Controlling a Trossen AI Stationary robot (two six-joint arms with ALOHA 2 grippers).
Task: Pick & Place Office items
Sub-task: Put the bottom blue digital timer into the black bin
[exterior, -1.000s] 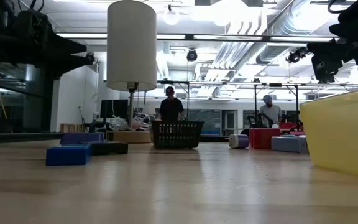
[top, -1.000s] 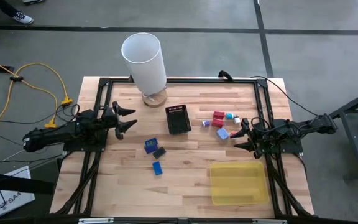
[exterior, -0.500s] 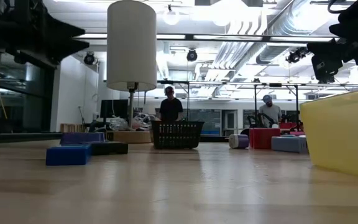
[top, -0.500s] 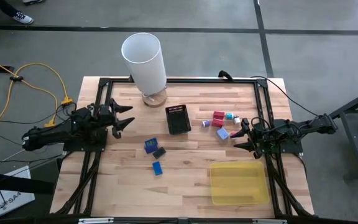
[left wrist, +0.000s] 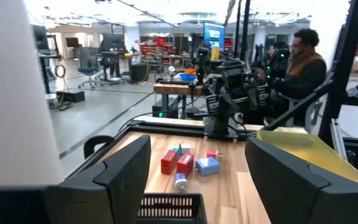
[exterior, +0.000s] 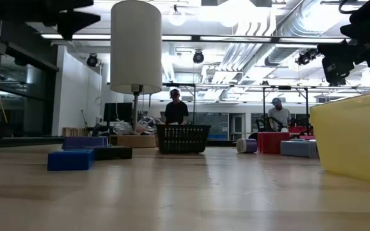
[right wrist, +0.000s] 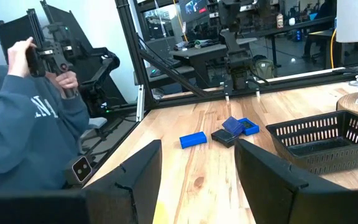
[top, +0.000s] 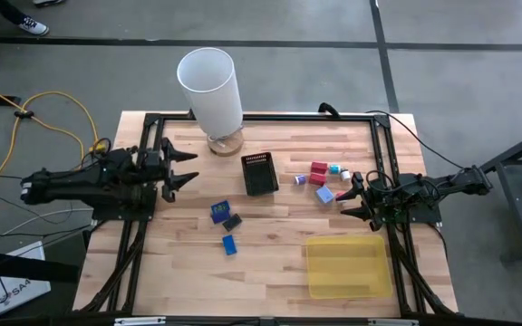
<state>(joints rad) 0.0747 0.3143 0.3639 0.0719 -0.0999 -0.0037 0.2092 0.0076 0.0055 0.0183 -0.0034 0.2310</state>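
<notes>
The office items lie on the wooden table in two clusters. Left of centre are a blue piece (top: 219, 211), a black piece (top: 233, 222) and another blue piece (top: 229, 244). Right of centre are red blocks (top: 318, 169), a pale blue block (top: 324, 193), a purple piece (top: 300, 180) and white/teal pieces (top: 335, 169). My left gripper (top: 188, 168) hovers open, high above the table's left side, pointing toward the right edge. My right gripper (top: 348, 196) is open at the right side, just right of the pale blue block, holding nothing.
A black mesh box (top: 260, 174) stands at the table's centre. A flat yellow tray (top: 347, 265) lies near the front right. A tall white lamp (top: 211, 91) on a wooden base stands at the far edge. A person in a blue sweater (right wrist: 17, 124) sits beyond the table.
My left gripper has risen well above the table, climbing out of the top of the low view, and stays open. My right gripper and all the pieces have kept still.
</notes>
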